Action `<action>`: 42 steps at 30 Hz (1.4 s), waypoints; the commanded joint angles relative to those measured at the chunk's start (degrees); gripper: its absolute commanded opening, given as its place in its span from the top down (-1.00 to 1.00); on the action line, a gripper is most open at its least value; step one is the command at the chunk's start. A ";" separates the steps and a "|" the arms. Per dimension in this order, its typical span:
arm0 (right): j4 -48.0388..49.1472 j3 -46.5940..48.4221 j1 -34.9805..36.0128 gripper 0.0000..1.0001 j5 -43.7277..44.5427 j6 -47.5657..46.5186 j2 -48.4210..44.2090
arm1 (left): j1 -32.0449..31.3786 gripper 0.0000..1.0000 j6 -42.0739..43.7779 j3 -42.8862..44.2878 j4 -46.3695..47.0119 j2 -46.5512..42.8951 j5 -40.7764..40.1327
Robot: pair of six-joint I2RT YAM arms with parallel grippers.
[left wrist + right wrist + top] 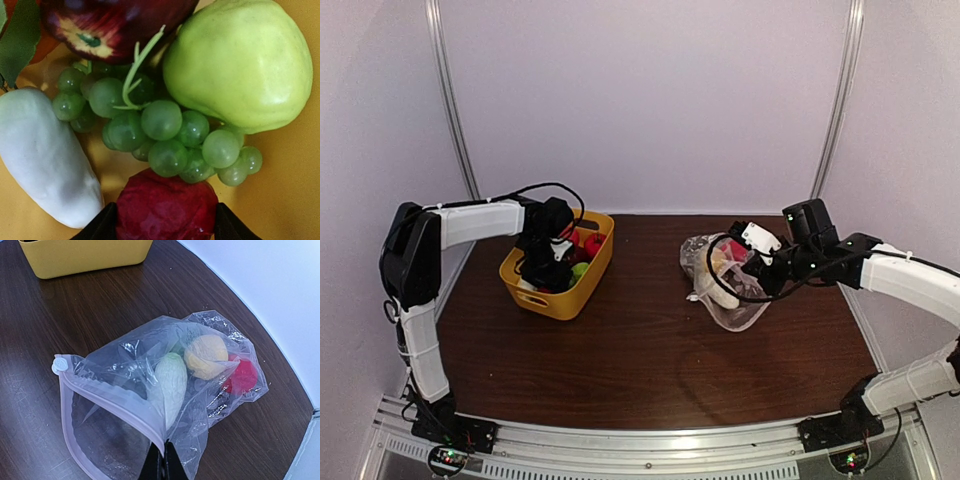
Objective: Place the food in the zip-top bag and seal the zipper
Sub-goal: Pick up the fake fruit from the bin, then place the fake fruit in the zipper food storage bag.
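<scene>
- The zip-top bag (125, 365) is seen as one clear, crinkled, shiny pouch lying on the dark wood worktop (640, 360), right of centre and well apart from the yellow tub (560, 295).
- Its mouth is held agape; the zipper (110, 400) is shown as a pale lilac strip along the mouth edge, with one small white tab (59, 363) at its end.
- Three pieces of food are counted inside the bag: one pale ribbed vegetable (171, 385), one yellow fruit (205, 356) and one red fruit (243, 377).
- The right gripper (162, 465) is clenched on the bag's mouth edge.
- Six pieces are counted in the tub in the left wrist view: one dark red apple (110, 25), one green pear (240, 65), one bunch of green grapes (165, 130), one white vegetable (45, 155), one orange-red piece with green leaves and one dark red wrinkled fruit (167, 200).
- The left gripper (165, 227) is set astride the wrinkled fruit, a finger at each side; whether the fruit is squeezed cannot be told.
</scene>
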 commanded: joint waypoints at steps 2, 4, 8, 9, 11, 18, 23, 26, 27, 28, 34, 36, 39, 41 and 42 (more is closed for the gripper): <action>0.80 -0.59 -0.36 1.00 -0.71 0.41 -0.08 | 0.17 0.11 0.32 3.24 -3.56 -1.02 -1.78; 0.85 -0.59 -0.36 1.00 -0.64 0.44 0.05 | 0.17 0.12 0.26 4.69 -5.19 -2.46 -3.57; 0.70 -0.21 -0.44 1.00 -0.61 0.87 0.45 | 0.17 0.17 -0.06 8.24 -8.34 -6.35 -5.81; 0.72 -0.08 -0.45 1.00 -0.61 1.07 0.51 | 0.17 0.18 -0.28 8.99 -8.91 -7.60 -5.93; 0.69 0.42 -0.44 1.00 -0.47 1.53 0.89 | -0.02 0.19 -0.48 10.61 -9.49 -9.89 -4.89; -1.06 4.91 -0.45 1.00 1.93 4.24 2.64 | -6.90 0.25 -1.58 15.31 -4.72 -16.06 3.30; -4.96 10.68 -0.44 1.00 0.20 6.64 4.51 | -15.20 0.25 -4.29 15.03 4.89 -18.86 10.86; -8.58 14.56 -0.45 1.00 -1.41 7.19 5.90 | -18.33 0.25 -5.73 13.61 10.82 -19.47 13.95; -9.39 15.70 -0.51 1.00 -1.67 7.66 6.46 | -19.16 0.25 -6.32 12.69 13.13 -19.87 14.36; -10.18 16.75 -0.45 1.00 -1.94 8.11 6.79 | -19.89 0.26 -7.03 10.94 15.98 -20.36 15.14; -13.81 22.46 -0.44 1.00 -4.27 11.11 8.56 | -24.12 0.26 -11.80 -0.93 34.97 -23.56 17.75; -15.24 24.81 -0.45 1.00 -4.80 12.37 9.40 | -25.24 0.27 -14.36 -4.42 42.71 -24.28 18.93; -16.91 28.12 -0.37 1.00 -6.52 13.68 10.88 | -26.68 0.30 -18.92 -8.35 52.28 -23.79 20.09; -17.49 29.46 -0.38 1.00 -7.30 14.39 12.13 | -27.40 0.35 -22.25 -10.28 59.51 -22.54 22.24; -17.47 29.88 -0.37 1.00 -7.52 14.84 12.73 | -27.67 0.36 -23.54 -10.23 61.70 -21.34 23.62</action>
